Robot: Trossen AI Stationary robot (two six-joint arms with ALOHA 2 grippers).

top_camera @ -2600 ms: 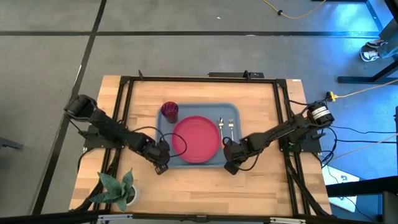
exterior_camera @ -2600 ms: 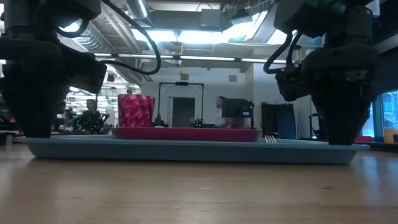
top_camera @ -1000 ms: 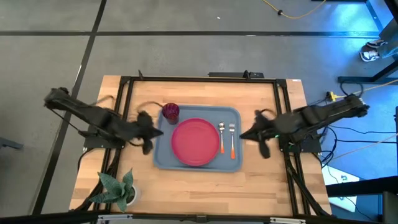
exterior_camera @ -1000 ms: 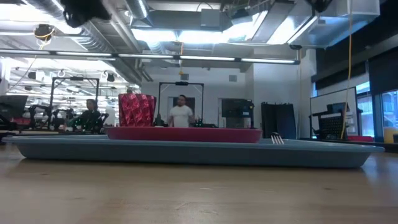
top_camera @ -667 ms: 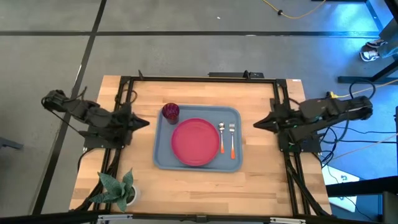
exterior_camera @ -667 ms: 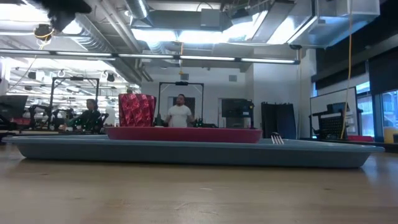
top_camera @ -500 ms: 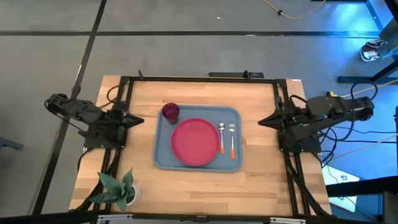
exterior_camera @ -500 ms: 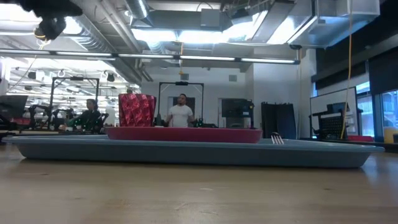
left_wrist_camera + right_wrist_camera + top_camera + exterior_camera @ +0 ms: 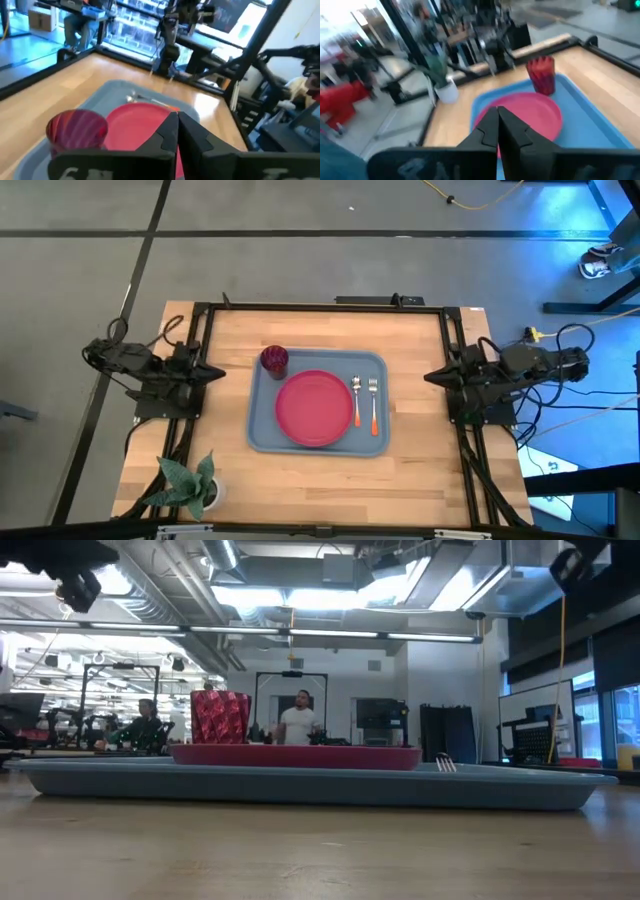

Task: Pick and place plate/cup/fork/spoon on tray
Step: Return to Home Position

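The light-blue tray (image 9: 262,430) lies in the middle of the wooden table. On it rest the pinkish-red plate (image 9: 314,408), the dark-red cup (image 9: 274,359) at its far left corner, and right of the plate the spoon (image 9: 355,398) and fork (image 9: 373,402) side by side. My left gripper (image 9: 215,373) is shut over the table's left edge, pointing level at the tray with nothing in it. My right gripper (image 9: 430,376) is shut over the right edge, likewise pointing at the tray. In the wrist views each pair of fingers, left (image 9: 177,131) and right (image 9: 497,127), meets with nothing between.
A potted green plant (image 9: 190,485) stands at the table's near left corner. Black frame rails (image 9: 320,305) run around the table's sides and back. Bare wood (image 9: 320,480) lies between the tray and the near edge. People (image 9: 300,725) show in the room beyond.
Both arms have drawn back from the tray, the left toward the table's left edge, the right toward the right edge, rising and levelling out. Both grippers stay shut. The tray and the things on it have shifted slightly toward the near edge.
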